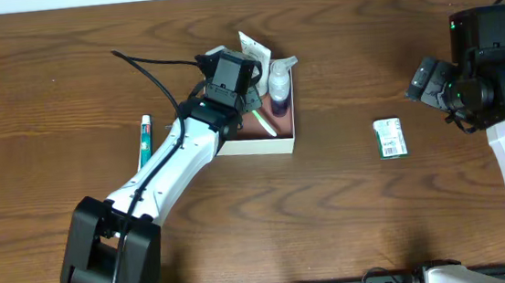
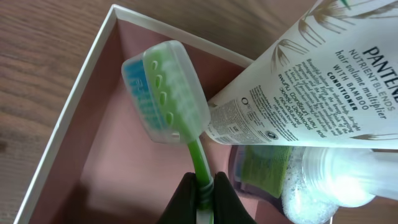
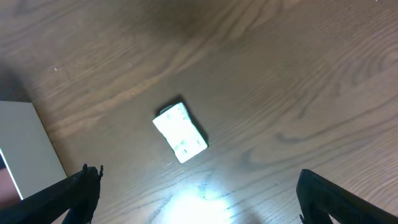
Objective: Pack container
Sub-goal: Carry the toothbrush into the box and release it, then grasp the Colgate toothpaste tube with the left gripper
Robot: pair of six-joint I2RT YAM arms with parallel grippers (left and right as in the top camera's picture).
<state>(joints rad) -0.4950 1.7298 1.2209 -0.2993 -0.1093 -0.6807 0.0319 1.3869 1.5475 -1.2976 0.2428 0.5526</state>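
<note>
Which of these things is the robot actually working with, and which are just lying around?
In the job:
container
green toothbrush, gripped by the left end effector
conditioner tube and pump bottle, already inside it

Lying about on the table:
small tube, left of the container
green-and-white packet, right of it

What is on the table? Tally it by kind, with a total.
Container: 1
Toothbrush: 1
Tubes: 2, the conditioner tube and the small tube
Pump bottle: 1
Packet: 1
Total: 6
</note>
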